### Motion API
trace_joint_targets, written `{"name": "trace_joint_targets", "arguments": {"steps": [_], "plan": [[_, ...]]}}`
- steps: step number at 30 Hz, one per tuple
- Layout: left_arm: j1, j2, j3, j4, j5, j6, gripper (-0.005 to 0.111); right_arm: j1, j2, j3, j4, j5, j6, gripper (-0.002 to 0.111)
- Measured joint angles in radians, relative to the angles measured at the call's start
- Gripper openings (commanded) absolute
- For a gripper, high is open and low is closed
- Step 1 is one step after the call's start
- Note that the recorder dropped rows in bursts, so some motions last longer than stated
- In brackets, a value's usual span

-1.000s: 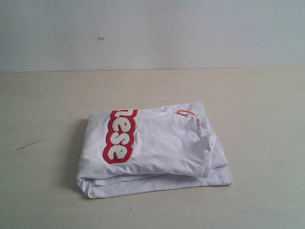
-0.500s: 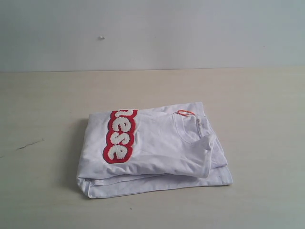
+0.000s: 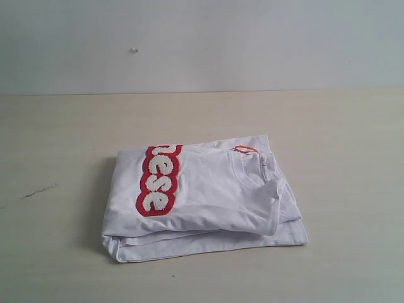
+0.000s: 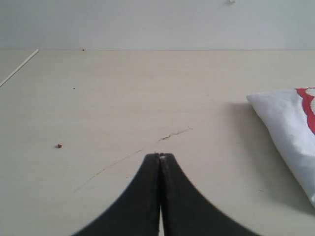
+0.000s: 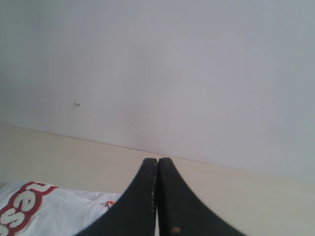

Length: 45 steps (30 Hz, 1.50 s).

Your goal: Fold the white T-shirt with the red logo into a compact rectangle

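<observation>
Soft white T-shirt (image 3: 208,202) lies folded, roughly rectangular, long axis sideways, fuzzy red logo (image 3: 158,180) crosswise. Both pinched together: left end effector (image 4: 160,156) and right end effector (image 5: 157,160).

On the left claw (image 4: 160,157), shows two matte black fingers (image 4: 135,201), slim at the tips and flaring in smooth curves toward the base, with a pale speck at the very tip. On the right claw (image 5: 157,161), shows the same black flared shape, plus fine ribbing along the inner edges and a small brownish dot low on one finger.
</observation>
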Motion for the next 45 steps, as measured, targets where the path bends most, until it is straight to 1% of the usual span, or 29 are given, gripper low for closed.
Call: {"name": "trace_joint_targets", "arguments": {"steps": [4,9,13,15,20,28,33,37,41,45], "plan": [[0.000,0.000,0.000,0.000,0.000,0.000,0.000,-0.087,-0.062,0.000,-0.008,0.044,0.000,0.000],[0.000,0.000,0.000,0.000,0.000,0.000,0.000,-0.190,-0.128,0.001,-0.055,0.057,0.000,0.000],[0.000,0.000,0.000,0.000,0.000,0.000,0.000,-0.267,-0.166,0.041,-0.076,0.060,0.002,0.000],[0.000,0.000,0.000,0.000,0.000,0.000,0.000,-0.290,-0.172,0.072,-0.080,0.060,0.015,0.000],[0.000,0.000,0.000,0.000,0.000,0.000,0.000,-0.294,-0.175,0.159,-0.087,0.028,0.025,0.000],[0.000,0.000,0.000,0.000,0.000,0.002,0.000,-0.294,-0.175,0.282,-0.087,-0.150,0.110,0.000],[0.000,0.000,0.000,0.000,0.000,0.002,0.000,-0.294,-0.190,0.343,-0.102,-0.202,0.124,0.000],[0.000,0.000,0.000,0.000,0.000,0.002,0.000,-0.294,-0.193,0.346,-0.188,-0.240,0.187,0.000],[0.000,0.000,0.000,0.000,0.000,0.002,0.000,-0.294,-0.193,0.346,-0.314,-0.286,0.332,0.000],[0.000,0.000,0.000,0.000,0.000,0.004,0.000,-0.294,-0.193,0.346,-0.425,-0.287,0.447,0.000]]}}
